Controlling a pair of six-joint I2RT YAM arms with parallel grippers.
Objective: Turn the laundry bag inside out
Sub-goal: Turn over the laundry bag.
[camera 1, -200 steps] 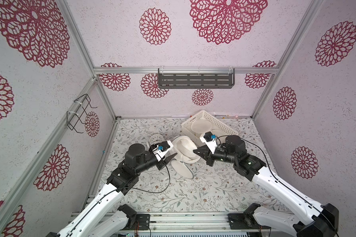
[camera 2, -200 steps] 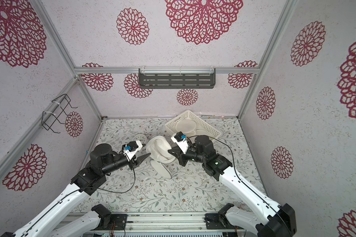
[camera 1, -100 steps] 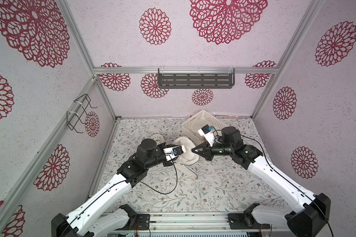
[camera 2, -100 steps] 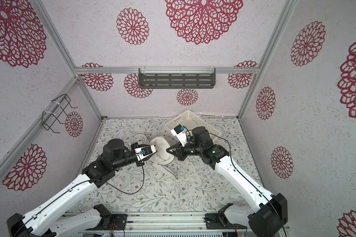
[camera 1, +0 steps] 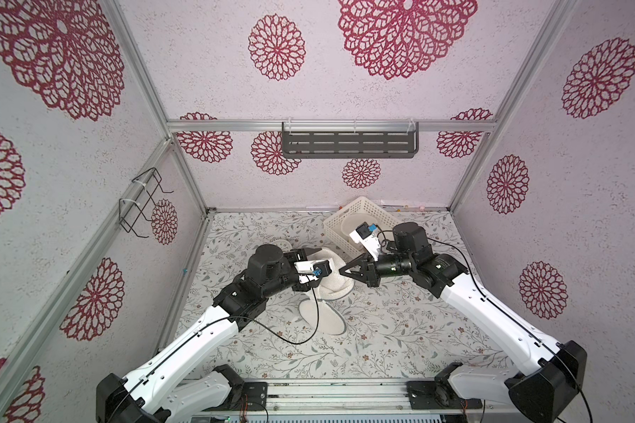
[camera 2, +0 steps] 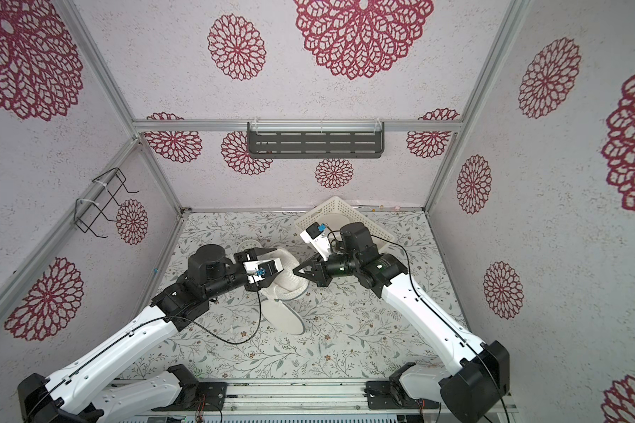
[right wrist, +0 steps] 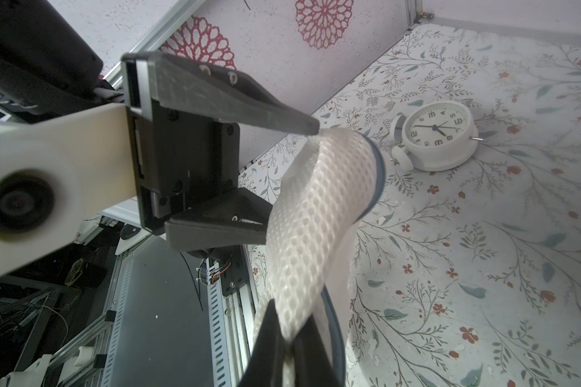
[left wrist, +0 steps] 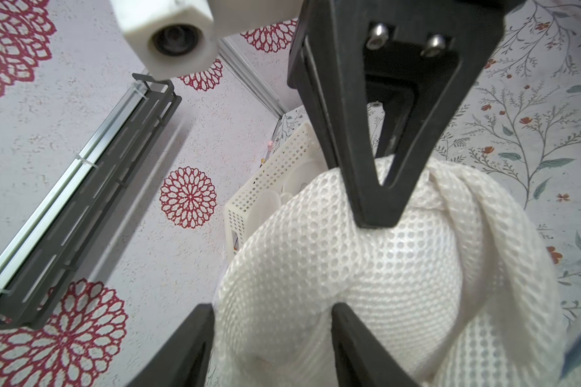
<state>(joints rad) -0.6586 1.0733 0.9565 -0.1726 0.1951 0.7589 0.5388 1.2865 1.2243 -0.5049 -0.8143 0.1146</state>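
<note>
Left gripper [left wrist: 272,313] spread wide, right gripper [camera 1: 342,271] pinched closed

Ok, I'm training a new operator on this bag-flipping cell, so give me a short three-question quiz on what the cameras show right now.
1. True or false: the right gripper has its jaws shut on the mesh of the laundry bag.
2. The jaws of the left gripper are: A) shut on the bag; B) open with mesh between them; C) open, well clear of the bag.
3. Fill in: the white alarm clock sits nearer the ____ arm.

Key: 1 true; 2 B; 3 left.
</note>
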